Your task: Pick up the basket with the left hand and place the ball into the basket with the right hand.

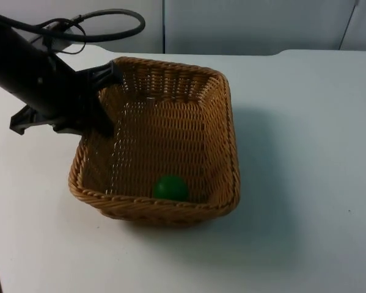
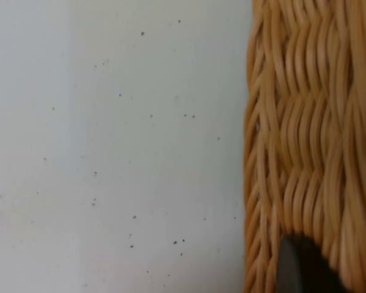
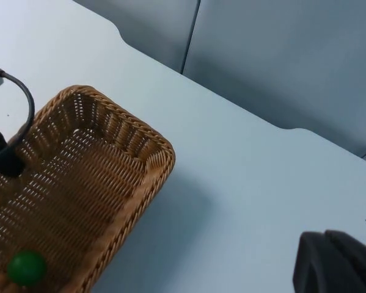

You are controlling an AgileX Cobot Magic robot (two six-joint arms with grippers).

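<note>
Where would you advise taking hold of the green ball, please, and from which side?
Across its middle, from straight above. The green ball lies in the basket against the near wall, which the left tool holds by the far-left rim, so the woven walls probably block any sideways approach.

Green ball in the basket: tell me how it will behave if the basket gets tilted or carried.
The green ball is round and smooth, so it will probably roll at any tilt. It lies loose against the wicker basket wall, which should contain it. The left gripper grips one rim only, so sagging seems likely.
</note>
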